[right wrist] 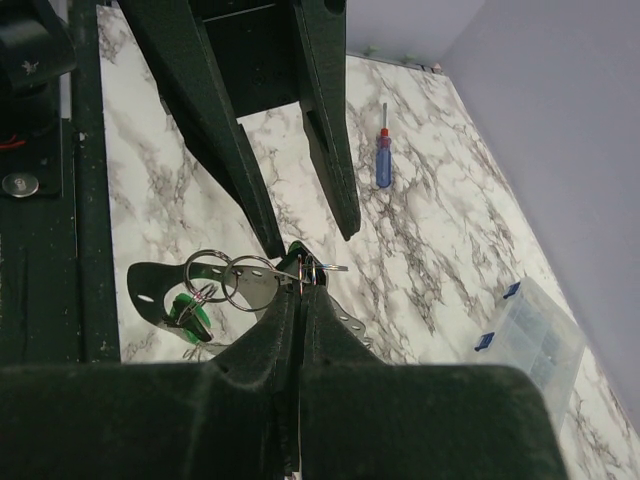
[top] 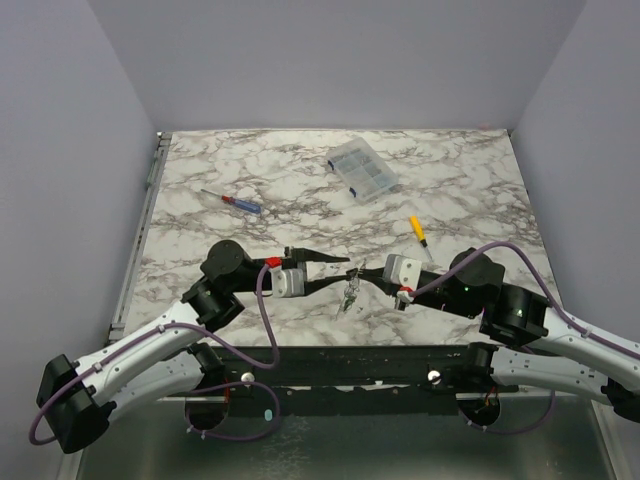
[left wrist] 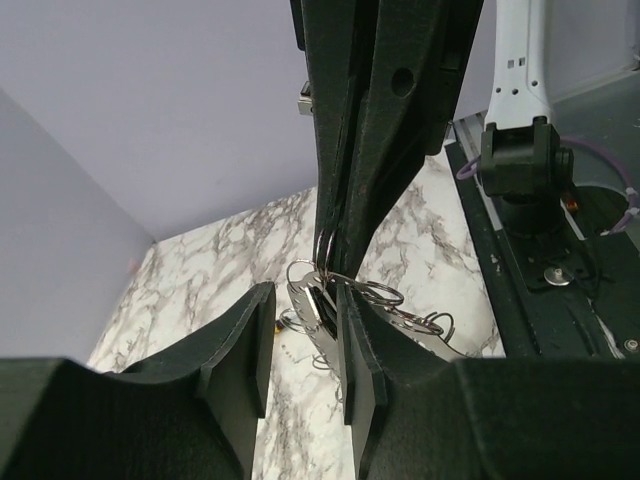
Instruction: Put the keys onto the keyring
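Silvery keys (left wrist: 318, 312) hung in a cluster over the marble surface (top: 470, 190), between your two arms. Your right gripper (right wrist: 303, 290) was pinched shut on the wire keyring (left wrist: 372, 293) at their top. Your left gripper (right wrist: 312, 238), part open and gripping nothing, faced it, and the keys hung just beyond its fingertips.
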`<state>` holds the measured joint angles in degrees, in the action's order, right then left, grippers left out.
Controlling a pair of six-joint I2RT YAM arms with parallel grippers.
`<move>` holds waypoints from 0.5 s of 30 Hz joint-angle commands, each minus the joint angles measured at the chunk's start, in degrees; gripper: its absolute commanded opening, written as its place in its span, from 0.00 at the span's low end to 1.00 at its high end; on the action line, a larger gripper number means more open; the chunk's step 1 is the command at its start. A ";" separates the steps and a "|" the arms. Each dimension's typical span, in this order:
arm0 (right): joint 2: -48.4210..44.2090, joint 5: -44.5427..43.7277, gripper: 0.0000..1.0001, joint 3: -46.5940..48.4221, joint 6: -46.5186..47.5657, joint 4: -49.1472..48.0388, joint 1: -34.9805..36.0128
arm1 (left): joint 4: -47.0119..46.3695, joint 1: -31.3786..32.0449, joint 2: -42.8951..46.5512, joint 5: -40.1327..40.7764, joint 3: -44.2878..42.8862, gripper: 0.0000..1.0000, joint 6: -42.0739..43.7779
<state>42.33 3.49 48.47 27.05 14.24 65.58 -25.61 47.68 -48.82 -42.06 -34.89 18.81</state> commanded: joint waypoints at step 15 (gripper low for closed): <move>1.45 -0.50 0.01 0.61 1.41 -3.69 0.25 | -1.03 -0.04 -1.78 -4.17 -0.35 0.37 -1.40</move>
<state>43.79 3.49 48.49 27.53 14.00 65.58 -25.63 47.68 -50.06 -43.68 -34.89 17.93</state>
